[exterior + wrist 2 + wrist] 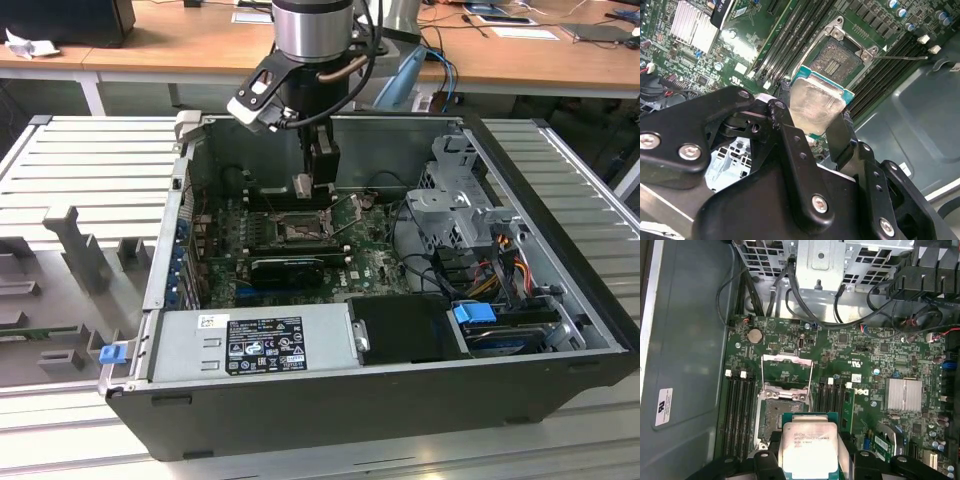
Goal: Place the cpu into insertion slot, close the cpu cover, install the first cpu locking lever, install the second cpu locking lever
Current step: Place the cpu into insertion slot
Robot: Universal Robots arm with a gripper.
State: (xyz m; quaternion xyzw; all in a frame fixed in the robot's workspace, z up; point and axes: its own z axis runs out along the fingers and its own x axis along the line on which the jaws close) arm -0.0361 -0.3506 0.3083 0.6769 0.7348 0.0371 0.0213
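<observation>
My gripper clamps the chip above the open socket mid-board (cover standing open), so I'd square its corners and lower it level.

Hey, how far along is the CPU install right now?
Nothing is seated yet. The hand grips the cpu, clear of the empty insertion slot. The cpu cover stands flipped open and a locking lever sticks out released, so seating, closing and both levers remain.

My exterior view looks down on the whole open case. Both wrist views hover close, sharing the insertion slot.
</observation>
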